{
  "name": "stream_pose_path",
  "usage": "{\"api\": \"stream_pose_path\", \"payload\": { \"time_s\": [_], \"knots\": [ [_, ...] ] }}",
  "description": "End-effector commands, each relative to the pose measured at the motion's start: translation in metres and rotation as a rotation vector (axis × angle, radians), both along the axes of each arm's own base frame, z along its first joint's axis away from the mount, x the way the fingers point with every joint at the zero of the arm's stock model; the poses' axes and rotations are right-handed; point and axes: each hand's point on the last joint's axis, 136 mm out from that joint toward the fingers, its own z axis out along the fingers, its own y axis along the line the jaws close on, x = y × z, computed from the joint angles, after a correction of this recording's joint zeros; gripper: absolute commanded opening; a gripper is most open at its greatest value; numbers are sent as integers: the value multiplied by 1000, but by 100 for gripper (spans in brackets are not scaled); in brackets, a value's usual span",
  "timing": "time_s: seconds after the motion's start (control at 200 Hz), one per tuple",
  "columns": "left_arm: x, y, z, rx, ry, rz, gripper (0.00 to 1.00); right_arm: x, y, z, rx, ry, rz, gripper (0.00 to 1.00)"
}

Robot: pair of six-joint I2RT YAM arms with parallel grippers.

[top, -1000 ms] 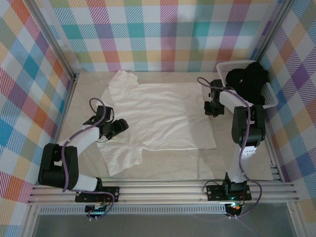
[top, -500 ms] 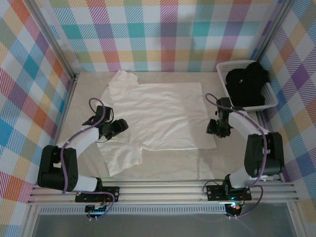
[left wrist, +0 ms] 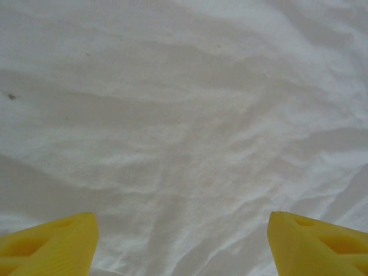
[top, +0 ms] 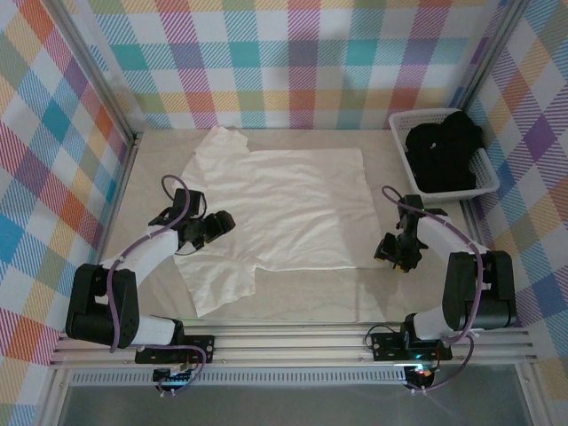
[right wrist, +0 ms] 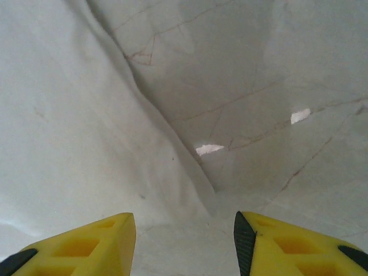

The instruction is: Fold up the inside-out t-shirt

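When viewed from above, t-shirt (top: 293,204) spread flat mid-table (top: 417,297), sleeves to the left, left gripper (top: 216,224) over its left side, right gripper (top: 391,252) at its near right corner. Closer from the wrists: left fingers (left wrist: 52,241) wide apart above wrinkled cloth; right fingers (right wrist: 86,241) parted, hem edge running between them, bare table alongside; nothing gripped by either.

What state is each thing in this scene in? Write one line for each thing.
t-shirt: spread flat, unfolded, lightly wrinkled.
left gripper: open, over the shirt's cloth, holding nothing.
right gripper: open, at the shirt's near right hem corner, holding nothing.
basket: upright, holding the black garment.
black garment: bunched up inside the basket.
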Motion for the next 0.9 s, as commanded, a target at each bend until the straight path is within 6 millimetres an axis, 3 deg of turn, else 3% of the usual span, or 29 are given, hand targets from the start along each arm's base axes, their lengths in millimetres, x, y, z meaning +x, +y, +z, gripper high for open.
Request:
{"api": "stream_pose_path", "payload": {
  "time_s": [0.0,0.125,0.275,0.38,0.61,0.895],
  "knots": [
    [10,-7,14,-22,-42,-18,77,3,7,-10,46,14,-22,47],
    [9,-6,15,-12,-42,-23,77,6,11,-15,73,19,-28,38],
    [6,-4,17,-5,-45,-22,77,17,1,-12,38,-30,-44,10],
    [4,-8,21,-24,-44,-33,77,31,-14,-3,11,-86,-69,0],
    [-17,-13,16,-5,31,-59,77,58,-36,17,10,-162,-110,0],
    [-99,14,-12,271,195,0,76,72,-23,29,88,-229,-69,0]
  ]
}}
